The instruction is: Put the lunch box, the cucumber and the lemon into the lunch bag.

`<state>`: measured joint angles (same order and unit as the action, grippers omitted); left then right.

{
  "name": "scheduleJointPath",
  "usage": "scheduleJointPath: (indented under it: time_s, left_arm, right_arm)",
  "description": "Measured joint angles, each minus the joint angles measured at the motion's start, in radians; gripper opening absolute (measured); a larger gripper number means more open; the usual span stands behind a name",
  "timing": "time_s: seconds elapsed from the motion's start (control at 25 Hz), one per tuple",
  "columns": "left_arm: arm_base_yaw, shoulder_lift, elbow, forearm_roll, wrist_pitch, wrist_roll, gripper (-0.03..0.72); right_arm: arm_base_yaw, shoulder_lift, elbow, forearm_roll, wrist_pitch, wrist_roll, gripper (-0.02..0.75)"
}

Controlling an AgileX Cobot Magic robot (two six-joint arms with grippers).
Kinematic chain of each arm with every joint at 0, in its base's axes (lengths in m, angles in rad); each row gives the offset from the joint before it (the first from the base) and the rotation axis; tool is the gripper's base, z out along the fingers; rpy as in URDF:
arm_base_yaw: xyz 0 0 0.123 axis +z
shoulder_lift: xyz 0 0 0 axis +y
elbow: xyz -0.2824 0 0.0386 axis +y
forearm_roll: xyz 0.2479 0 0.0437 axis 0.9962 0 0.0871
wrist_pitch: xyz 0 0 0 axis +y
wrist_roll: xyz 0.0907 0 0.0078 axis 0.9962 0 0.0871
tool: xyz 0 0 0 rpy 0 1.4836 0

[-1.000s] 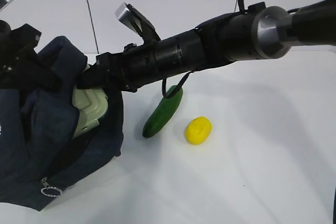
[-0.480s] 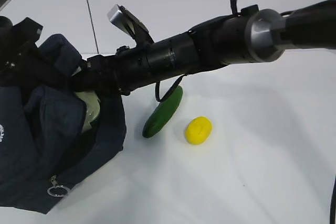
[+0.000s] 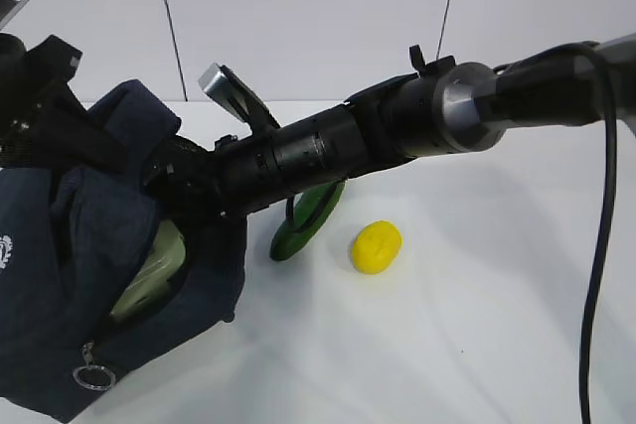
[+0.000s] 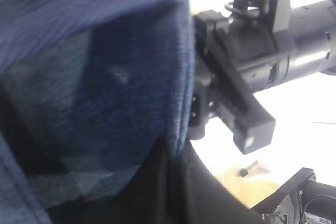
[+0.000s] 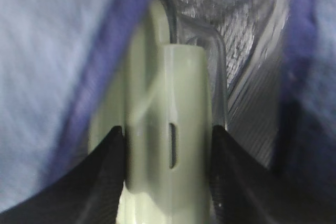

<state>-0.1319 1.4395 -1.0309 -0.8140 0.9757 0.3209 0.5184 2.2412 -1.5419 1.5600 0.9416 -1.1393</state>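
Note:
The navy lunch bag (image 3: 60, 275) sits at the left with its mouth held up. My left gripper (image 3: 60, 121) is shut on the bag's upper fabric edge (image 4: 176, 150). My right gripper (image 3: 171, 186) reaches across into the bag's mouth, shut on the sage-green lid of the lunch box (image 5: 168, 145), which is partly inside the bag (image 3: 149, 275). The dark green cucumber (image 3: 298, 230) lies on the table, partly behind the right arm. The yellow lemon (image 3: 376, 246) lies just right of it.
The white table (image 3: 477, 325) stretches to the right and front of the lemon. A silver ring pull (image 3: 91, 376) hangs at the bag's lower front. The bag's silvery lining (image 5: 252, 72) surrounds the box. The right arm (image 4: 262, 61) passes close by the left gripper.
My right arm has lowered and pushed further left, and the lunch box has sunk deeper into the bag. The left gripper still holds the bag's edge up.

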Motion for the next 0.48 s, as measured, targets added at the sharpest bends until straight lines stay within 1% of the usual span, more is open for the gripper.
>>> scheduleJointPath:
  time_s: [0.2, 0.4, 0.48]
  left_arm:
    - [0.0, 0.0, 0.0, 0.0, 0.0, 0.003, -0.006]
    - [0.0, 0.0, 0.0, 0.0, 0.0, 0.003, -0.006]
    - [0.0, 0.0, 0.0, 0.0, 0.0, 0.003, -0.006]
  right_arm:
    - [0.002, 0.0, 0.0, 0.022, 0.017, 0.0, 0.358]
    - [0.004, 0.0, 0.0, 0.104, 0.019, 0.0, 0.358]
    - [0.004, 0.0, 0.0, 0.114, 0.019, -0.001, 0.358]
